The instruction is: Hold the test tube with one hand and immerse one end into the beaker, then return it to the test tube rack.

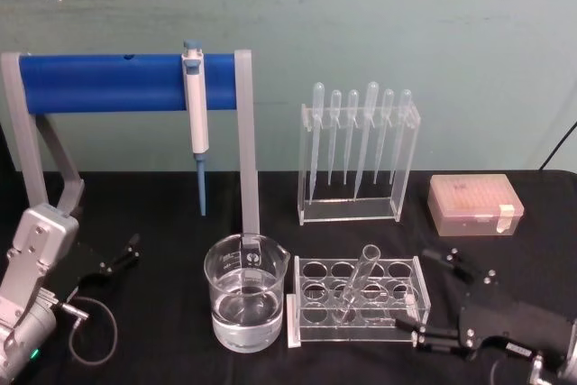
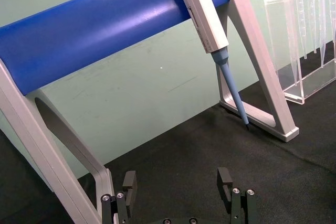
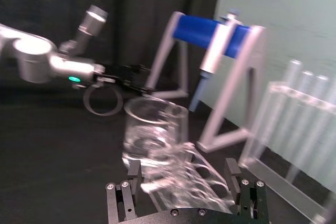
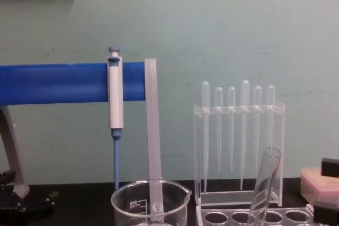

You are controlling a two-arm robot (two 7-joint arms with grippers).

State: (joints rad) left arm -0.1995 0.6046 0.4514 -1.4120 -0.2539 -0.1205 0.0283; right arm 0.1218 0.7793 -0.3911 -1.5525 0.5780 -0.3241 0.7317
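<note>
Right gripper (image 1: 412, 284) beside the right end of the rack (image 1: 317, 327), jaws apart, empty. Test tube (image 1: 359, 279) leans tilted in a rack hole, untouched. Beaker (image 1: 222, 279) holding clear liquid stands just left of it. Left gripper (image 1: 106, 279) far left, jaws apart.

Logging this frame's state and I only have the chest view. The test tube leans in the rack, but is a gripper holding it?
Observer: No. In the head view the right gripper is open beside the right end of the rack, apart from the test tube.
Operator: Is there liquid to dip into? I see just a glass rim.
Observer: Yes, the beaker is partly filled with clear liquid.
Operator: And the other arm?
Observer: The left gripper is open and empty, well left of the beaker.
</note>
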